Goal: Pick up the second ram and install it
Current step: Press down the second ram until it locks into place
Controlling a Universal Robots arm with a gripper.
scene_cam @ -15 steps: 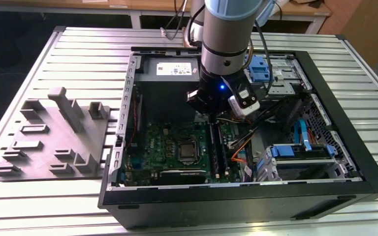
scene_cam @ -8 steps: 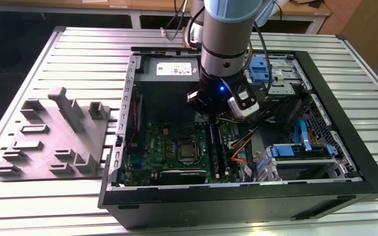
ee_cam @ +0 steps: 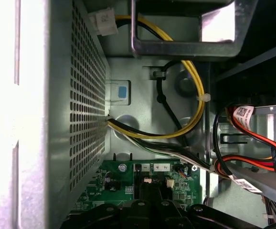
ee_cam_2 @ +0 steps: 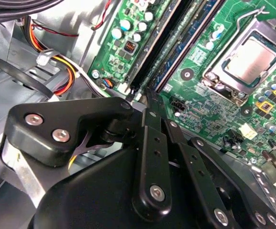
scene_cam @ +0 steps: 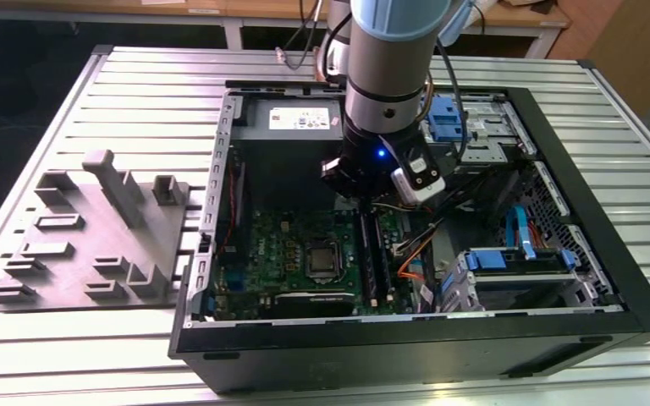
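Observation:
The second ram [ee_cam_2: 188, 45] is a long dark-blue strip standing on edge in a slot of the green motherboard [ee_cam_2: 209, 109], beside another strip of the same kind. In the exterior view this ram [scene_cam: 367, 258] runs toward the case front, next to the processor socket [scene_cam: 322, 260]. My gripper [ee_cam_2: 148, 94] is shut, its thin tips pressed together at the ram's near end, with nothing visible between them. Seen from outside, the gripper [scene_cam: 359, 207] hangs inside the open case, over the far end of the memory slots.
The black case [scene_cam: 415, 342] lies open on a slatted metal table. A grey power-supply box [scene_cam: 291, 118] sits at its far wall and blue-handled drive cages [scene_cam: 511, 258] on the exterior view's right. Orange and yellow cables [ee_cam_2: 66, 67] run beside the slots. A grey fixture [scene_cam: 88, 241] stands left.

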